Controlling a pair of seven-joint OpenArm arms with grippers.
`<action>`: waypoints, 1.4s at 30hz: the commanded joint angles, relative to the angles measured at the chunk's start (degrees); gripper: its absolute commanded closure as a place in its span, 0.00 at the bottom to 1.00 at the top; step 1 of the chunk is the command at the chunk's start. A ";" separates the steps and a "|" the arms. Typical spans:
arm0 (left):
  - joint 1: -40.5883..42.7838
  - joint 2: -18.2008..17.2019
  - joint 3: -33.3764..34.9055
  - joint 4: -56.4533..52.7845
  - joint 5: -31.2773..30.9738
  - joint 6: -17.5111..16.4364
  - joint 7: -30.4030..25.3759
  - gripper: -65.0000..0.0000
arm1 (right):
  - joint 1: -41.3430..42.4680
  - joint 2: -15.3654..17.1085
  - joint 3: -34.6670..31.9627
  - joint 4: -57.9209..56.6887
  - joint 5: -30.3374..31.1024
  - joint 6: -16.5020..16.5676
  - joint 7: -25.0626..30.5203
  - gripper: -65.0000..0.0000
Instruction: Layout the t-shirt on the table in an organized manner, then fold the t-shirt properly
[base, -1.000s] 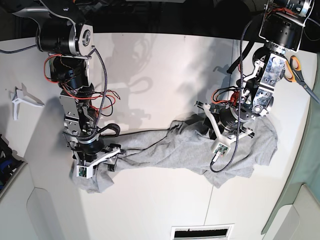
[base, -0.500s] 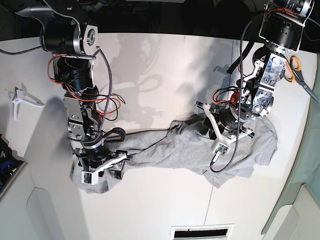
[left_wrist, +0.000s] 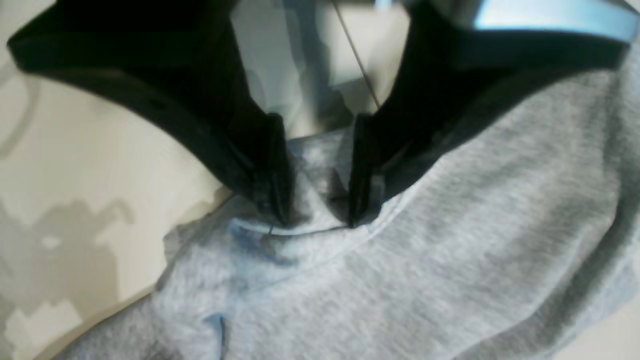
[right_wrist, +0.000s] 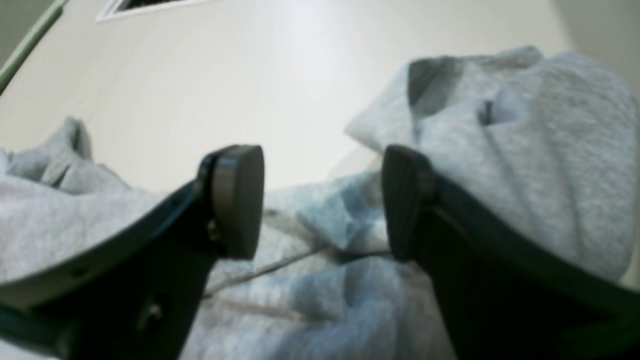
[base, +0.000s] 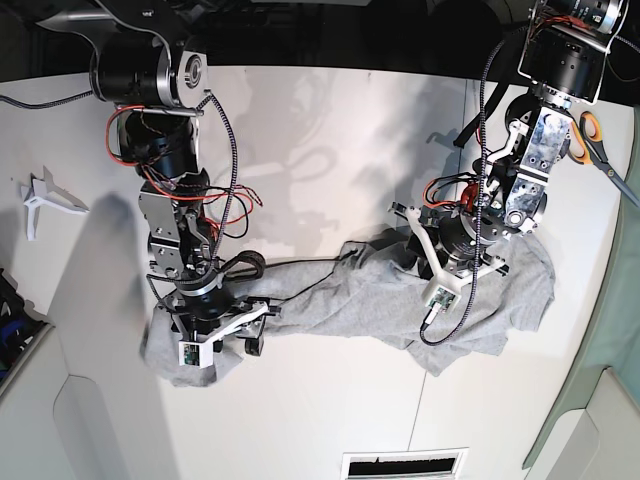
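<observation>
The left gripper's (left_wrist: 315, 200) fingers stand over a hem ridge of the t-shirt (base: 350, 300), partly open, gripping nothing. The right gripper's (right_wrist: 322, 200) fingers stand wide apart over a bunched end, holding nothing (cloth lies between them, ungripped). The shirt lies stretched and crumpled across the table (base: 320, 140). Risks, I judge: the left's thin pinch slipping under tension, or the right closing on several layers at once.

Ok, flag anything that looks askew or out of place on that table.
The light heather-grey cotton t-shirt is not laid out: it lies bunched and stretched into a rumpled band across the white table. The left gripper stands partly open over a fold of it. Orange-handled scissors lie at the table's edge.
</observation>
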 joint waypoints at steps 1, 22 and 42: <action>-0.94 -0.31 -0.31 1.01 -0.26 0.02 -1.20 0.63 | 1.31 -0.17 -0.11 1.18 -0.26 0.26 1.49 0.43; -0.94 -0.33 -0.31 0.98 -0.39 0.04 -1.03 0.63 | -3.23 2.62 -0.11 1.11 -0.83 -8.76 1.33 0.43; -0.94 -0.33 -0.31 0.90 -0.39 0.04 -1.01 0.63 | 0.37 3.67 -0.11 1.14 -0.85 -5.90 1.51 0.43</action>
